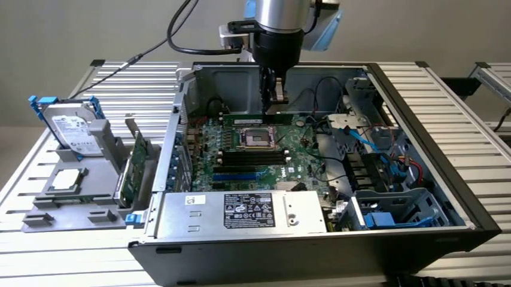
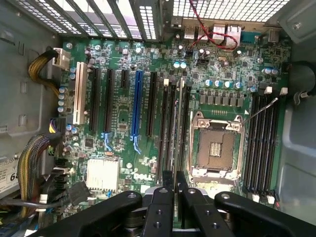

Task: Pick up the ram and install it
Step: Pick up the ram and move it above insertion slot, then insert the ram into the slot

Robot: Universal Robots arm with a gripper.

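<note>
Exterior view: black two-finger gripper (image 1: 274,109) reaches down into open black PC tower case (image 1: 415,113). Jaws are nearly closed, clamped on top edge of long thin green RAM stick (image 1: 243,118). Stick sits level, low over green motherboard (image 1: 300,149), just beyond square CPU socket (image 1: 257,139). Can't tell if it touches a slot. Wrist view: fingers (image 2: 165,197) close together.

Looks like a straight vertical reach with the arm (image 1: 279,13), wrist pointing dead down. Got the gripper (image 1: 272,106) hanging low under the black body. From the wrist cam, seeing both black fingers (image 2: 166,195) pinched nearly together, clamped on the thin edge of the ram (image 1: 251,115). No tilt to speak of.
</note>
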